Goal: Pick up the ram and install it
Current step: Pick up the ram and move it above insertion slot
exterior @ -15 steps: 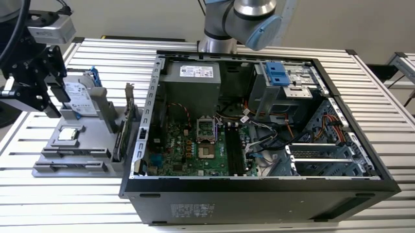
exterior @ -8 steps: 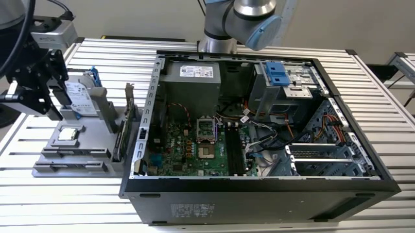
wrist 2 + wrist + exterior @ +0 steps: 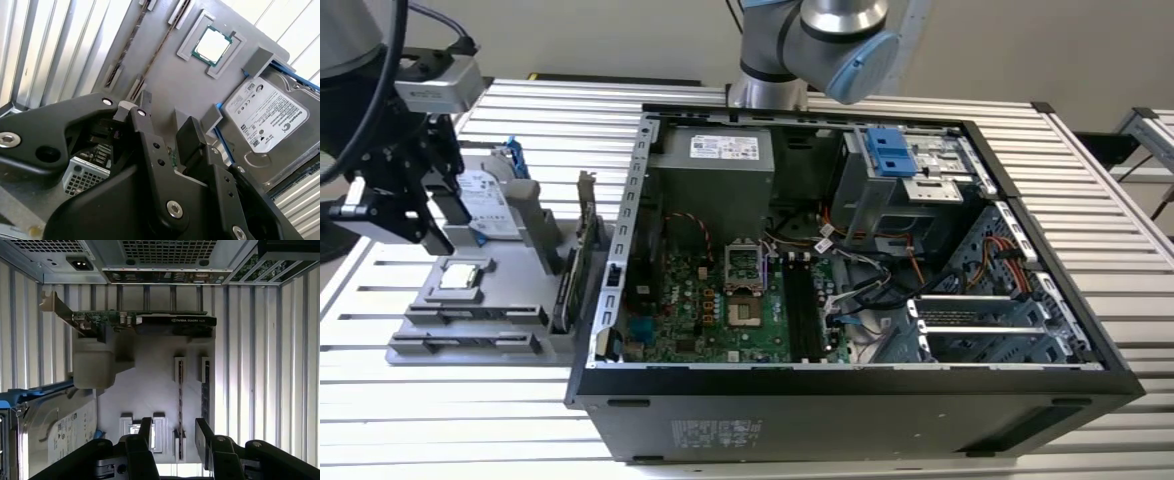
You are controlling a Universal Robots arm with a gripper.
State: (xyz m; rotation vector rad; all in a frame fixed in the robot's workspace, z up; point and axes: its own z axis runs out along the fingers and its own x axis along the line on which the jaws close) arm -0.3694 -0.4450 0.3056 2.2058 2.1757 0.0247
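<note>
Two ram sticks stand on edge in slotted holders on the grey fixture tray [image 3: 414, 350]. The ram [image 3: 180, 405] nearer the processor appears as a thin strip in both wrist views [image 3: 165, 42] and as a dark slot line in the exterior view [image 3: 478, 318]. A second stick [image 3: 205, 390] sits parallel beside it. My black gripper [image 3: 175, 435] hangs above the tray, open, with nothing between its fingers. In the first wrist view the nearer ram lines up with the gap. The gripper [image 3: 434, 225] hovers at the exterior view's left, and the second wrist view also shows it [image 3: 170, 135].
On the same tray are a silver hard drive [image 3: 270, 125] in a blue frame, a processor [image 3: 212, 45] in its holder and an upright expansion card [image 3: 145, 320] with a metal bracket. The open computer case [image 3: 854, 390] lies right of the tray, motherboard [image 3: 720, 300] exposed.
</note>
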